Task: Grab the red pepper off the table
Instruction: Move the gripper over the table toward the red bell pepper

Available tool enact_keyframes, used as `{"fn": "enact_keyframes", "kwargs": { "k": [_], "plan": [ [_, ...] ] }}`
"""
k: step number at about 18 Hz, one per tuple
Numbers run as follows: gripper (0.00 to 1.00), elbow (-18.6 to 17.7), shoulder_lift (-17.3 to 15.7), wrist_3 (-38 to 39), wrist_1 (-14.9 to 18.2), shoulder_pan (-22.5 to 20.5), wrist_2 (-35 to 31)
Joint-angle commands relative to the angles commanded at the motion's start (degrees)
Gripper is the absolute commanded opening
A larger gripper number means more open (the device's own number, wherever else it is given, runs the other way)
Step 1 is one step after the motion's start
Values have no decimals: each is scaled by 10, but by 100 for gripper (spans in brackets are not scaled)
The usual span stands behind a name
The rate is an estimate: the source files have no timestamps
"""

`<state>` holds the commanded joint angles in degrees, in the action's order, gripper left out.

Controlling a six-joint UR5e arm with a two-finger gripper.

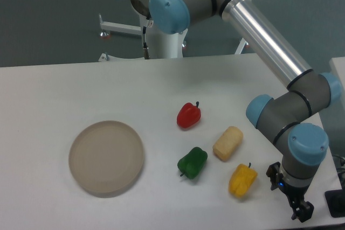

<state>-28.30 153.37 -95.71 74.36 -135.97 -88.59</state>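
Observation:
The red pepper [188, 115] lies on the white table [64, 90], right of centre, with its short dark stem pointing up and to the right. My gripper [301, 212] hangs low at the table's front right corner, far from the red pepper and just right of the yellow pepper [242, 180]. Its dark fingers are small and spread open. Nothing visible is held in them.
A green pepper [192, 162] lies in front of the red one. A pale yellow bread-like block [228, 143] sits between them and the arm's wrist [291, 127]. A round beige plate [106, 158] rests at the left. The arm's silver link [264, 36] crosses the table's back right.

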Motion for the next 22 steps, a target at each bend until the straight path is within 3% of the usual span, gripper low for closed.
{"fn": "enact_keyframes", "kwargs": {
  "k": [3,12,15,17,22],
  "plan": [
    [100,-8,-8,0,0,4,-2],
    [100,-97,-74,33,1,8,8],
    [100,-158,-128,67,0,8,17],
    [100,-176,-146,111,1,8,46],
    [100,-303,-228,163,0,5,62]
  ]
}}
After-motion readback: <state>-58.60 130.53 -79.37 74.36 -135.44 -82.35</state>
